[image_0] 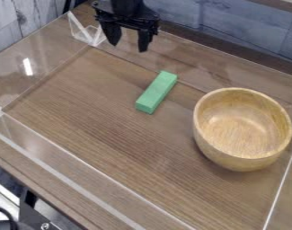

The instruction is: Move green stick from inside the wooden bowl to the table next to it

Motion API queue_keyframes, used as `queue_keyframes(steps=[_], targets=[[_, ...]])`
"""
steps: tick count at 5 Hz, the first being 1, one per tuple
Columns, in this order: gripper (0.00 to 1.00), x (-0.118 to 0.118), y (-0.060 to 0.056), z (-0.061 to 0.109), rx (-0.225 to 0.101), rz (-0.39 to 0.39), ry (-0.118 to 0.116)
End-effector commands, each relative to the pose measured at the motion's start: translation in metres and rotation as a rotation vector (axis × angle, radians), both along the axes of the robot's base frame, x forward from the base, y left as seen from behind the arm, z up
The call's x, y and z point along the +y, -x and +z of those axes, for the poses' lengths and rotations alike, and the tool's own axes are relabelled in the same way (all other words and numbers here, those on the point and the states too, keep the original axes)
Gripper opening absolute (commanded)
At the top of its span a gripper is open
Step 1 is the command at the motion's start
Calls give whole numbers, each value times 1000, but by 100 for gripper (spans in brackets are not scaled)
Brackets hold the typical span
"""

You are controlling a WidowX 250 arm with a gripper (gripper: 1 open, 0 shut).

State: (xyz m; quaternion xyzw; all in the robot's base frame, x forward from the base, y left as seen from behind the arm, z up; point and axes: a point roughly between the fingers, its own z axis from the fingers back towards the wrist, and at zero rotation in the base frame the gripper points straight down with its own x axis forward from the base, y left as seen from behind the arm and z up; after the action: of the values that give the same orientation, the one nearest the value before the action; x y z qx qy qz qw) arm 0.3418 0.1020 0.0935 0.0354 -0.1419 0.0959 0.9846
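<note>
Claw at top of view, left of centre, above far part of counter, touching nothing. Stick lies flat on counter below claw and slightly right, nearer viewer, apart from claw, long axis tilted with far end pointing up-right. Bowl sits upright on counter well right of claw and nearer viewer, just right of stick, not touching it. Nothing inside bowl. Clear walls edge counter on left, near and right sides.

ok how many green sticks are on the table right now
1. The green stick lies flat on the table, left of the wooden bowl, whose visible inside looks empty. None seems hidden.
</note>
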Motion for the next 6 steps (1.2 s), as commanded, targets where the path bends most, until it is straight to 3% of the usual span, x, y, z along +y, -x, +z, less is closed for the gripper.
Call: queue_keyframes(steps=[1, 4, 6], targets=[[100, -4, -14, 19, -53, 21, -22], [100, -12, -12, 11, -51, 12, -25], [100, -10, -36, 7, -51, -64, -20]])
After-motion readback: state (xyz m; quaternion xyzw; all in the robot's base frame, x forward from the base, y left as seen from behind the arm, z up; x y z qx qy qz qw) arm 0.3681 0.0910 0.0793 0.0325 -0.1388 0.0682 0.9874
